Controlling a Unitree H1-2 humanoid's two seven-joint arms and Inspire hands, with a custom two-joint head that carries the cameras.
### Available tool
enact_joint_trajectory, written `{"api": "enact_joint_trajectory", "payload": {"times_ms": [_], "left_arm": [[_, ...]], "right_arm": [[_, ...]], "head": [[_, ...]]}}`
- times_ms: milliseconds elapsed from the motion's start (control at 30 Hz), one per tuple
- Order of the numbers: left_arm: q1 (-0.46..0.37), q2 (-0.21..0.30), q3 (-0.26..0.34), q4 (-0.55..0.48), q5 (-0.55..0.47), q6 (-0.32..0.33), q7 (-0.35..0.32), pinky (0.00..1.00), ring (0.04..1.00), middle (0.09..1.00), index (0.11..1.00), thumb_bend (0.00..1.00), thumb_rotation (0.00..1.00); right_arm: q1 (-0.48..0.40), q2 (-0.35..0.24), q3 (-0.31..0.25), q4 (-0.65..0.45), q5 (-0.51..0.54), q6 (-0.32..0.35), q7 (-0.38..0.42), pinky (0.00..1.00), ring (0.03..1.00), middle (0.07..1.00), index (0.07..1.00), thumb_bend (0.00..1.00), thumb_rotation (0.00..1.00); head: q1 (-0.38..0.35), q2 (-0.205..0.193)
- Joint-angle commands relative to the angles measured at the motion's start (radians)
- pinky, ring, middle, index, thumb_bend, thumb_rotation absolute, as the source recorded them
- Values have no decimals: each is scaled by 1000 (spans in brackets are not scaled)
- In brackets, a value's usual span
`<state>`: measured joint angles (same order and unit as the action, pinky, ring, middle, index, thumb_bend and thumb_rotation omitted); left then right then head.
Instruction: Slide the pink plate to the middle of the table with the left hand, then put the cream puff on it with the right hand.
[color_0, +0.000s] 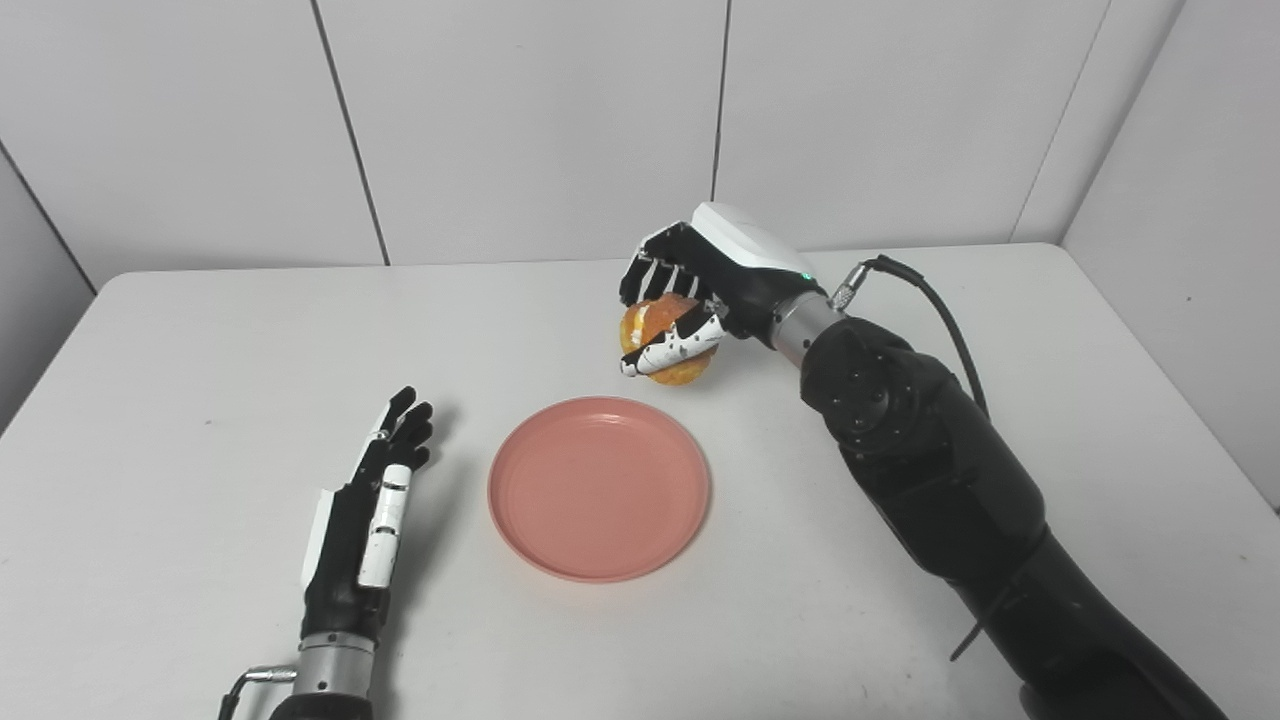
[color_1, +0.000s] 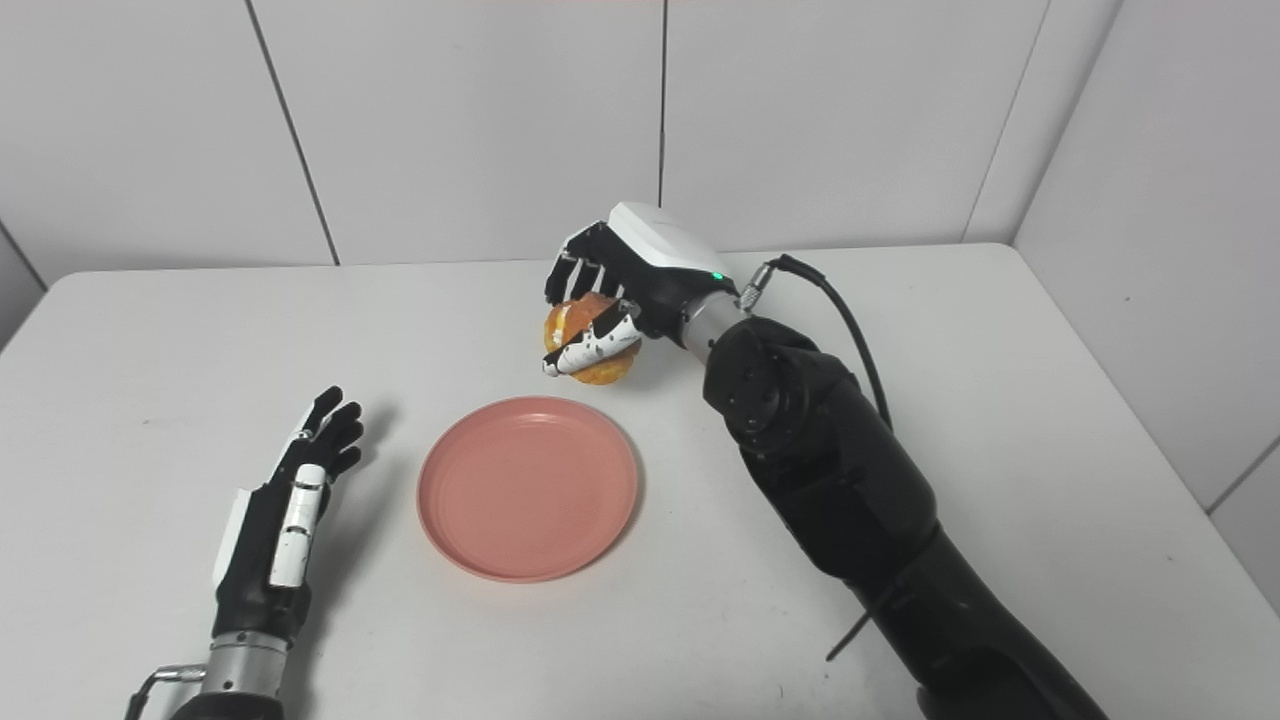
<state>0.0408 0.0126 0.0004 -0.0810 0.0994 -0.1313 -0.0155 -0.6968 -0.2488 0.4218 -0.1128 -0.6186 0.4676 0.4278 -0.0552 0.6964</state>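
Note:
A round pink plate (color_0: 600, 487) lies flat near the middle of the white table (color_0: 200, 340), with nothing on it. Just beyond its far right rim, my right hand (color_0: 690, 290) is shut on the golden-orange cream puff (color_0: 660, 325), fingers over the top and thumb across the front. The puff is partly hidden by the fingers; I cannot tell whether it still touches the table. My left hand (color_0: 375, 500) rests to the left of the plate, a short gap away, fingers straight and apart, holding nothing.
White wall panels (color_0: 520, 130) rise right behind the table's far edge and along the right side. A black cable (color_0: 940, 310) loops off my right wrist above the table. My right forearm (color_0: 950, 500) crosses the table's right front.

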Motion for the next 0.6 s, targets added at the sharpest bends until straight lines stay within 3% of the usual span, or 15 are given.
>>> {"api": "enact_joint_trajectory", "payload": {"times_ms": [0,333,567], "left_arm": [[39,-24,-16,14,30,-18,30,902,915,912,904,479,1000],[67,-47,-45,-5,103,-26,78,923,925,911,904,512,1000],[72,-50,-65,-28,115,9,80,924,931,917,897,528,1000]], "right_arm": [[-34,12,-1,-19,-3,-46,-15,296,377,458,488,514,129],[-11,57,54,21,12,-56,6,311,384,454,486,512,124],[0,77,93,75,-1,-63,8,307,381,454,487,512,123]], "head": [[11,5],[46,21],[74,35]]}}
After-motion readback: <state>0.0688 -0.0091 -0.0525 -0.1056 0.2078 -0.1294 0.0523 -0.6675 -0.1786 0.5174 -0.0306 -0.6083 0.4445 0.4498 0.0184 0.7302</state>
